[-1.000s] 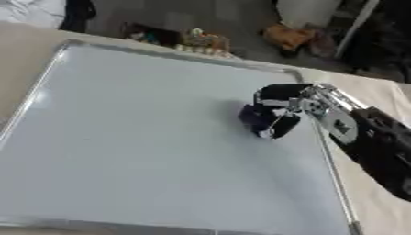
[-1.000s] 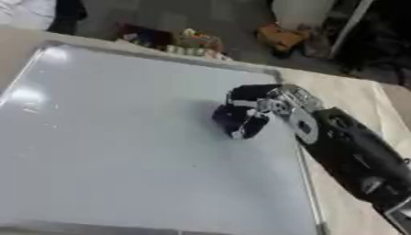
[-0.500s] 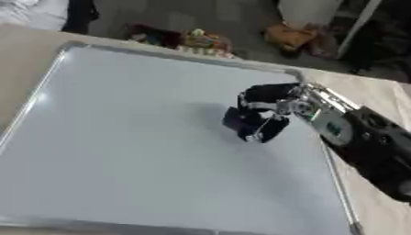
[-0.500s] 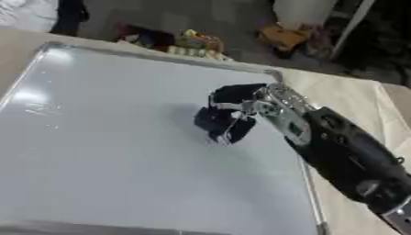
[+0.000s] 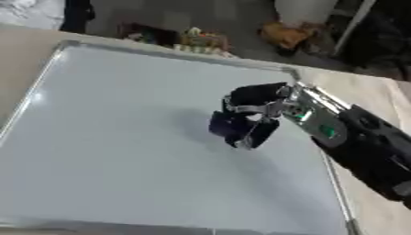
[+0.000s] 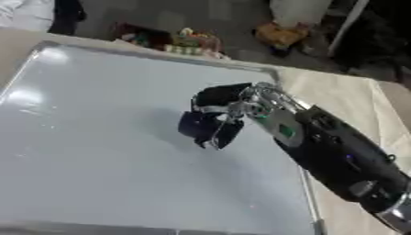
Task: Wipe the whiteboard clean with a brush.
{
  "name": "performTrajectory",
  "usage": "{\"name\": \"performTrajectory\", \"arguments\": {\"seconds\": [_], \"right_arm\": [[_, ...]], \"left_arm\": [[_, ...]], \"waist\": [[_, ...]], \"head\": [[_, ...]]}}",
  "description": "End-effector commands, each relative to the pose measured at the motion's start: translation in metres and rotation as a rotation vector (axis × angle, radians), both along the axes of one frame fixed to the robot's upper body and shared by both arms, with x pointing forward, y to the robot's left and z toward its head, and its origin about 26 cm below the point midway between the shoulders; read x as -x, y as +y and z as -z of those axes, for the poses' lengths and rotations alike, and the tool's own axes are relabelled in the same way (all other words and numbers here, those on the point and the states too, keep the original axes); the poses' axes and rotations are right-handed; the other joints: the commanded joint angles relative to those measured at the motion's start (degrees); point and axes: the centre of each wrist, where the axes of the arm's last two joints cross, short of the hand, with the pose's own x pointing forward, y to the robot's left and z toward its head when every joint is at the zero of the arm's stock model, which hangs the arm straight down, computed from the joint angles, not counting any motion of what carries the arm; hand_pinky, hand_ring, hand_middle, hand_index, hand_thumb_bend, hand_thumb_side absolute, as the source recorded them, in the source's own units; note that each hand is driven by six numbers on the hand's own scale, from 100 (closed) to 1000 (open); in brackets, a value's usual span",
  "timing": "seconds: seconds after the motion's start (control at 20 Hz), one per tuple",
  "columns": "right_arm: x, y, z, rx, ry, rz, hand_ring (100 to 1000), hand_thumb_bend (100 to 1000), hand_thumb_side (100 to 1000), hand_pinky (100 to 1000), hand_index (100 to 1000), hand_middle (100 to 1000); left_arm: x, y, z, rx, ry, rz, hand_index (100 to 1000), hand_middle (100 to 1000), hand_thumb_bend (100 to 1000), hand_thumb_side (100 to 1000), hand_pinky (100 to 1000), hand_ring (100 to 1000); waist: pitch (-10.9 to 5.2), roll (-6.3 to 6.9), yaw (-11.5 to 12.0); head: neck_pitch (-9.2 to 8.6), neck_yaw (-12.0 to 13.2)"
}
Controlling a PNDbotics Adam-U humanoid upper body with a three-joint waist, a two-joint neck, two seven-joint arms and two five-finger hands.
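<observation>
Whiteboard [image 5: 112,137] lay flat on the tabletop [image 5: 377,96], spreading out to the left of and below our right robot hand [image 5: 255,108], with its metal frame running just to the right of the wrist. We held our right robot hand over the board's middle-right area, fingers curled down round a dark blue brush [image 5: 233,126]. The brush hung beneath the fingers; whether its lower end pressed on the board we could not tell. Our black forearm reached in from the lower right, crossing the frame. The board looked pale and unmarked around the brush. Beyond the far edge, above the robot hand, some small coloured clutter [image 5: 192,39] lay on the floor.
</observation>
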Motion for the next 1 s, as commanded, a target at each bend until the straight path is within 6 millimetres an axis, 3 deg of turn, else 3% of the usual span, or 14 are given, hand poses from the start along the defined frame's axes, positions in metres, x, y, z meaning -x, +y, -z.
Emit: {"name": "performTrajectory", "arguments": {"seconds": [0.05, 0.4, 1.0], "right_arm": [[0.005, 0.008, -0.015, -0.001, -0.029, -0.036, 442, 100, 196, 482, 373, 202], [0.012, 0.027, -0.017, 0.008, -0.014, -0.097, 453, 100, 169, 495, 399, 227], [0.016, 0.047, -0.007, -0.004, 0.037, -0.111, 461, 100, 271, 524, 452, 259]], "left_arm": [[0.001, -0.001, -0.006, -0.006, -0.021, 0.013, 614, 420, 100, 952, 440, 480], [0.001, -0.002, -0.006, -0.003, -0.020, 0.017, 614, 420, 100, 951, 441, 480], [0.001, -0.003, -0.006, 0.001, -0.018, 0.023, 615, 421, 100, 950, 441, 481]], "waist": [[-1.34, 0.75, -0.33], [-1.57, 0.84, -0.61], [-1.64, 1.04, -0.64]], "head": [[0.53, -0.02], [0.68, -0.11], [1.24, -0.81]]}}
